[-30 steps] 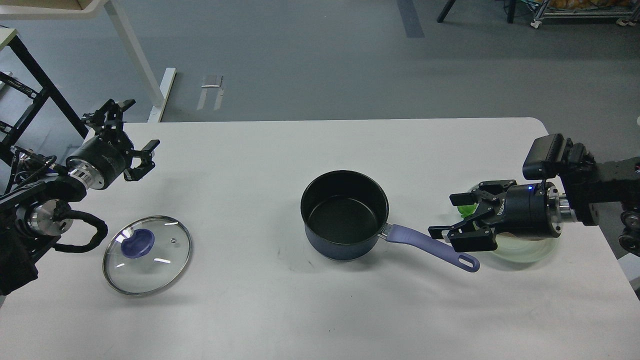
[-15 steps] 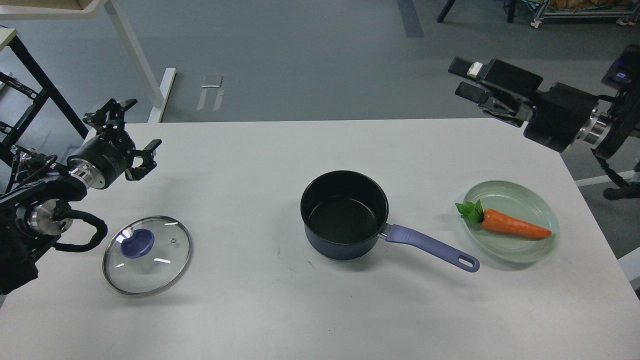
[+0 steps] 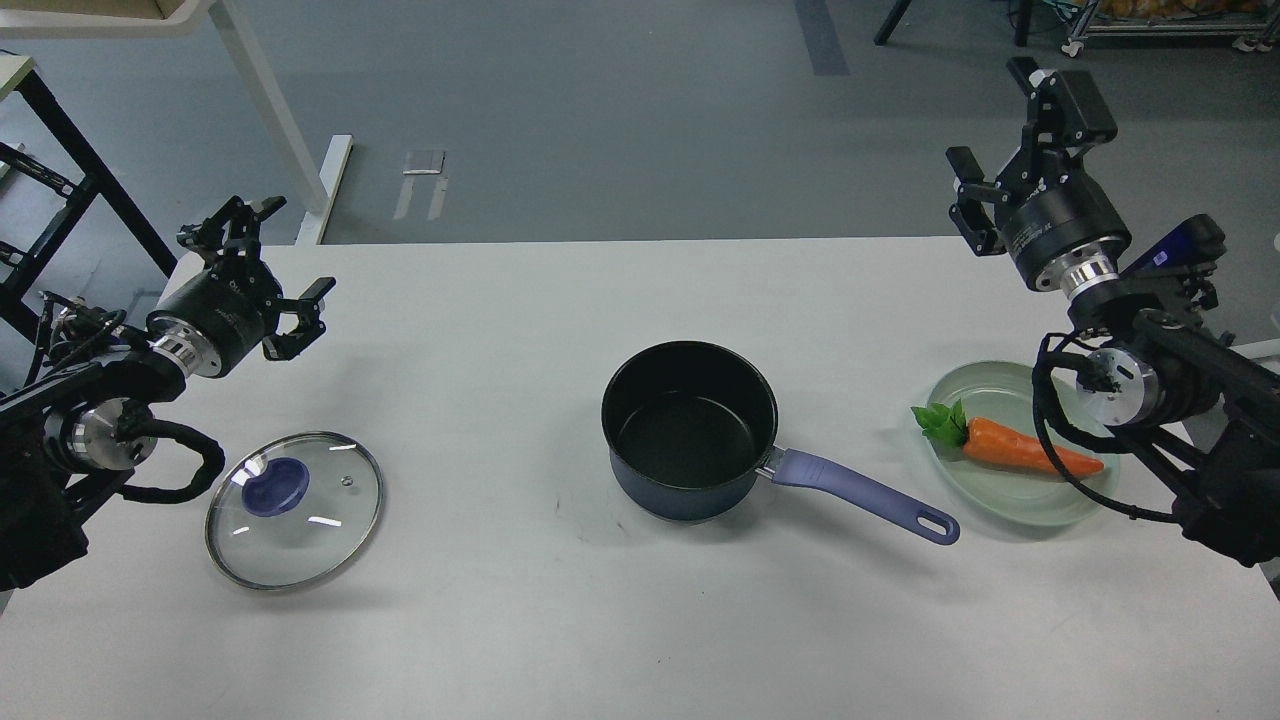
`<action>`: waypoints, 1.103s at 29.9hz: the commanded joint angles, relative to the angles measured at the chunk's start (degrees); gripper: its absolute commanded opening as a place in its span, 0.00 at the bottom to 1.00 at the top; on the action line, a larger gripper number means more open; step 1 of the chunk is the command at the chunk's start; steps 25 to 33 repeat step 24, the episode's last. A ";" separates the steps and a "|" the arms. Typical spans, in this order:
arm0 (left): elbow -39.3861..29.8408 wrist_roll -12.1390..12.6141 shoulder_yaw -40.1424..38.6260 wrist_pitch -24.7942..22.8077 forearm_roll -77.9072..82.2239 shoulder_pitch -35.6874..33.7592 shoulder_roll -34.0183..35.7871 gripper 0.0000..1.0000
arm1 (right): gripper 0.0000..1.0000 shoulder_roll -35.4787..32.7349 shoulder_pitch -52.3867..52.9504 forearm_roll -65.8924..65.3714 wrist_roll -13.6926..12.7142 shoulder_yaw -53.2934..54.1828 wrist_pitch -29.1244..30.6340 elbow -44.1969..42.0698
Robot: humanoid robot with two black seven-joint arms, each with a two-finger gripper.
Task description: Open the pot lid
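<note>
No readable writing on pot (image 3: 689,428)

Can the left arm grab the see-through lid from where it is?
Probably yes. The left gripper is open and empty, the glass lid lies flat on the table just below it, and nothing stands between them.

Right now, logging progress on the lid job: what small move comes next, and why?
Probably none beyond parking both arms: the glass lid lies flat on the table, apart from the open pot, and the left tool and right tool are open and empty.
</note>
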 commanded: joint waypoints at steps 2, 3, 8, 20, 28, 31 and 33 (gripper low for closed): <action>-0.12 0.07 -0.75 -0.02 0.06 0.10 -0.76 0.99 | 1.00 1.25 -3.08 1.64 0.01 0.37 10.08 -3.06; -0.12 0.07 -0.75 -0.02 0.06 0.10 -0.85 0.99 | 1.00 1.25 -3.17 2.08 0.01 0.37 12.80 -4.63; -0.12 -0.01 -0.84 -0.11 0.06 0.10 -1.56 0.99 | 1.00 1.60 -2.99 2.35 0.01 0.02 25.03 -12.11; -0.12 -0.10 -1.45 -0.20 -0.03 1.33 -1.73 0.99 | 1.00 6.16 -3.25 2.26 0.01 0.01 25.14 -13.09; -0.21 -0.10 -2.68 -0.20 0.05 1.68 -1.82 0.99 | 1.00 7.75 -3.43 2.26 0.01 0.10 25.14 -13.09; -0.21 -0.10 -2.68 -0.20 0.05 1.68 -1.82 0.99 | 1.00 7.75 -3.43 2.26 0.01 0.10 25.14 -13.09; -0.21 -0.10 -2.68 -0.20 0.05 1.68 -1.82 0.99 | 1.00 7.75 -3.43 2.26 0.01 0.10 25.14 -13.09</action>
